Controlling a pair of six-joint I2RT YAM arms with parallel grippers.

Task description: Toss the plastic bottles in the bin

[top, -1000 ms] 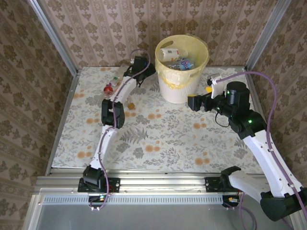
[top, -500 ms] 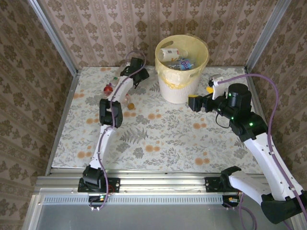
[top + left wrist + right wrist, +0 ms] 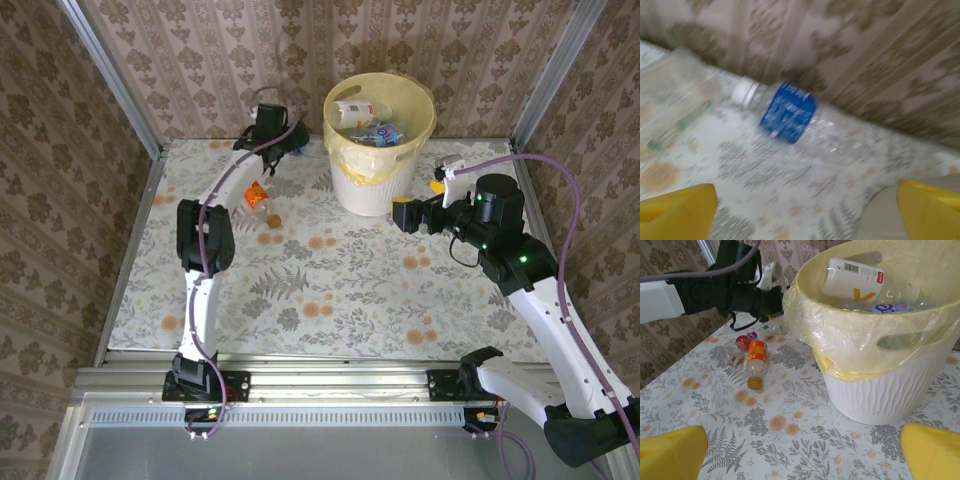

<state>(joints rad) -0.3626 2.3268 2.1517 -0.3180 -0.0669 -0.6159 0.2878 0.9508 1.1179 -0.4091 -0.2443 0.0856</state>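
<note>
On the flowered tabletop [image 3: 330, 290] the bin [image 3: 375, 190] stands at the back, bottles [image 3: 855, 280] already inside it. The left end effector [image 3: 805, 212], fingers apart and empty, has stretched from beside the bin to the back wall [image 3: 850, 45], lining up on a blue-labelled bottle [image 3: 789, 112] lying there. Next it should drop over it and close. The right end effector [image 3: 805, 452] waits spread wide, facing the bin.

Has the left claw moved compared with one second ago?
Yes. In the top view, the left claw has shifted left, away from the bin, toward the back wall.
</note>
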